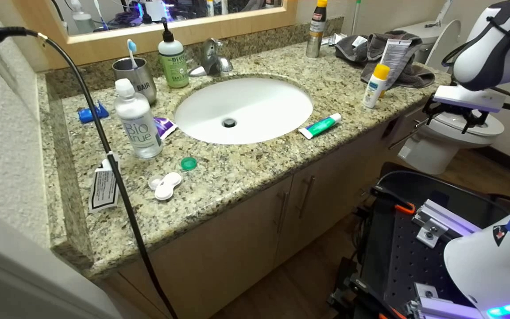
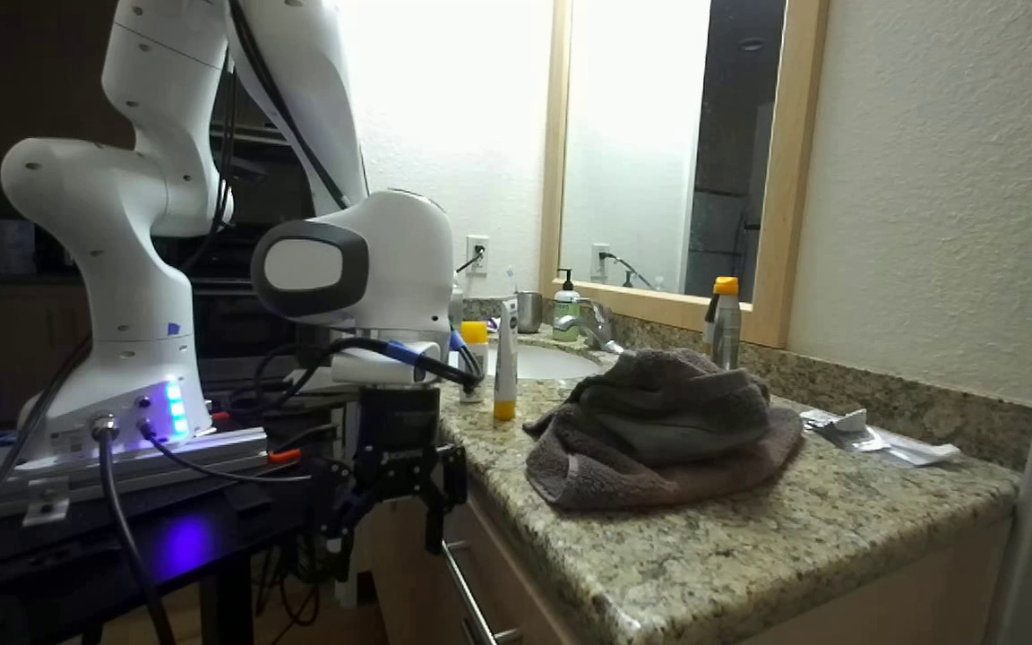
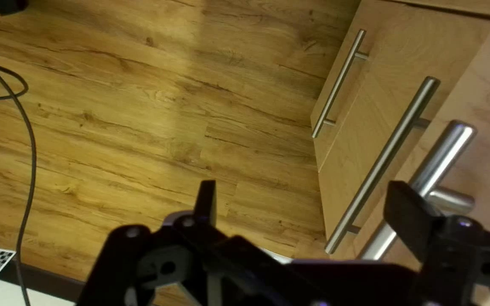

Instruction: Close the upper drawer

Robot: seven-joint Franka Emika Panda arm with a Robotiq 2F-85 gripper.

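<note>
White and jointed, the robot arm (image 2: 184, 179) at left in an exterior view points its wrist downward, probably early in the closing push. Next, the black two-fingered gripper (image 2: 388, 543) spreads wide, holding nothing, one finger just beside the slim steel bar handle (image 2: 469, 596), contact unclear. Farther right, the tan wood upper drawer (image 2: 516, 582) still stands well open beneath the speckled granite counter (image 2: 731, 555); the gap calls for an inward push, then backing away.

I see a pale textured wall (image 2: 928, 224), a wood-framed mirror (image 2: 641, 134), a plank floor (image 3: 121, 127) and, in dimness, perhaps cabinets (image 2: 5, 331).
</note>
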